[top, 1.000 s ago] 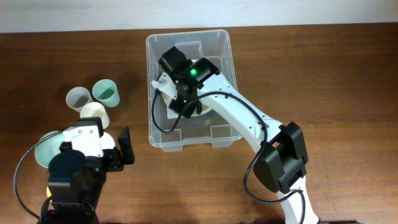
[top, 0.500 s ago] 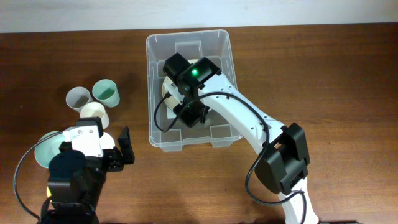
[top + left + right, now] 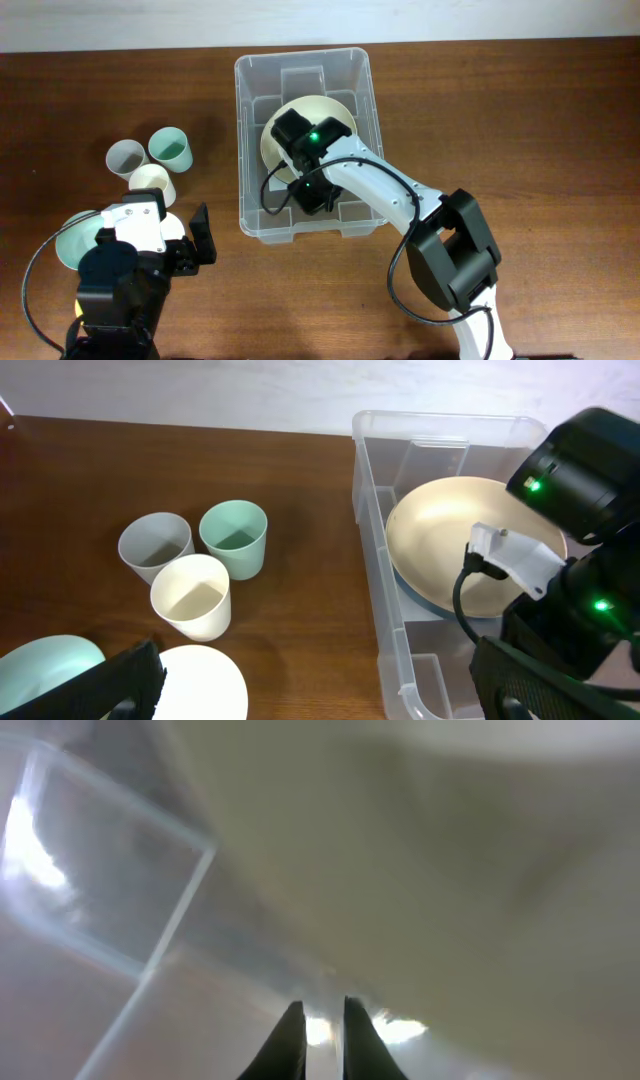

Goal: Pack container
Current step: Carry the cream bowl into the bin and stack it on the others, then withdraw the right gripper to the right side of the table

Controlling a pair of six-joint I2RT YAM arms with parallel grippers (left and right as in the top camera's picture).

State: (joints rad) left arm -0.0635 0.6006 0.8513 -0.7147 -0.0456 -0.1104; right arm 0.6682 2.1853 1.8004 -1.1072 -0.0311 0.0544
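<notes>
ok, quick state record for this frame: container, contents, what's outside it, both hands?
container: clear bin, far middle of the table
inside: cream plate; cannot tell if it lies flat
outside, left of it: grey cup, green cup and cream cup in a cluster; mint bowl and white plate nearer the left arm
left hand: open, empty, near the white plate
right hand: inside the container by the cream plate, fingers nearly together, nothing seen between them

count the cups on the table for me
3, grouped left of the container: a grey cup, a green cup beside it, and a cream cup nearer the robot. The left arm may hide others.
</notes>
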